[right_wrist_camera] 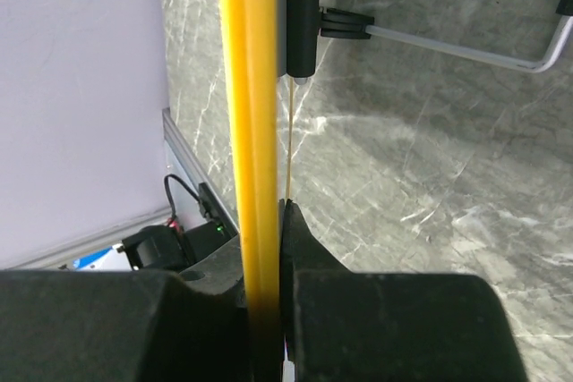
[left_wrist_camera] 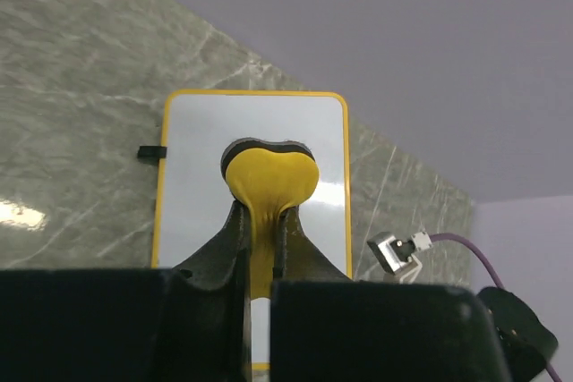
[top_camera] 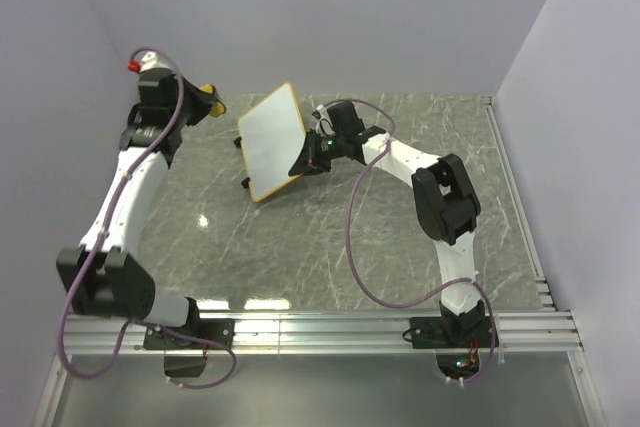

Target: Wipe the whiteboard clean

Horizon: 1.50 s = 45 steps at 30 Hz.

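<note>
The whiteboard [top_camera: 272, 142] is white with a yellow rim. It stands tilted on the table, and no marks show on its face. My right gripper [top_camera: 306, 159] is shut on its right edge; in the right wrist view the rim [right_wrist_camera: 251, 114] runs edge-on between the fingers [right_wrist_camera: 300, 230]. My left gripper [top_camera: 200, 105] is shut on the small yellow eraser [top_camera: 208, 95], to the left of the board and apart from it. In the left wrist view the eraser [left_wrist_camera: 270, 176] sits in front of the board's white face [left_wrist_camera: 197, 158].
The table is grey-green marble [top_camera: 350, 237]. The board's black clip [right_wrist_camera: 303, 33] and wire leg [right_wrist_camera: 466, 51] show behind it. An aluminium rail [top_camera: 380, 327] runs along the near edge. Lilac walls close the back and both sides. The right arm's purple cable [top_camera: 350, 237] hangs over the table.
</note>
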{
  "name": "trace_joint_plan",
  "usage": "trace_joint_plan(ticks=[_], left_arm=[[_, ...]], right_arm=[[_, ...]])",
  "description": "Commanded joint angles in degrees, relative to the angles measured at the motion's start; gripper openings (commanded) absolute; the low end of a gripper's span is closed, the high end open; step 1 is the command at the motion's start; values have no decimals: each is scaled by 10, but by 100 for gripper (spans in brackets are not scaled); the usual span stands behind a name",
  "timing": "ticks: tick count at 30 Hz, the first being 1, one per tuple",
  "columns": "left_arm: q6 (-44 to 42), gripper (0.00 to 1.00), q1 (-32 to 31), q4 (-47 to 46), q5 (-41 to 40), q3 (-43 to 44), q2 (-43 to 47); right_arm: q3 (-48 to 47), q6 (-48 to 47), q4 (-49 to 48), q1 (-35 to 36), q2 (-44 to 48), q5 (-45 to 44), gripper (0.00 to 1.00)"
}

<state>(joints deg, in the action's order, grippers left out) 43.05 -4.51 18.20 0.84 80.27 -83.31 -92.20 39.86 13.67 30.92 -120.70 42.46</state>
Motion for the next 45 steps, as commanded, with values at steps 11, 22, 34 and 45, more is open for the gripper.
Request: trace_joint_plan(ticks=[11, 22, 34, 45], left_arm=[[-30, 0, 43, 11, -39, -308, 162], [-68, 1, 43, -14, -44, -362, 104], [-68, 61, 43, -11, -59, -340, -2], [-106, 99, 43, 39, -26, -283, 58]], right_arm=[[-74, 39, -57, 7, -26, 3, 40], [-18, 4, -44, -9, 53, -25, 88], [232, -64, -52, -144, 220, -34, 91], [298, -141, 37, -152, 355, -110, 90]])
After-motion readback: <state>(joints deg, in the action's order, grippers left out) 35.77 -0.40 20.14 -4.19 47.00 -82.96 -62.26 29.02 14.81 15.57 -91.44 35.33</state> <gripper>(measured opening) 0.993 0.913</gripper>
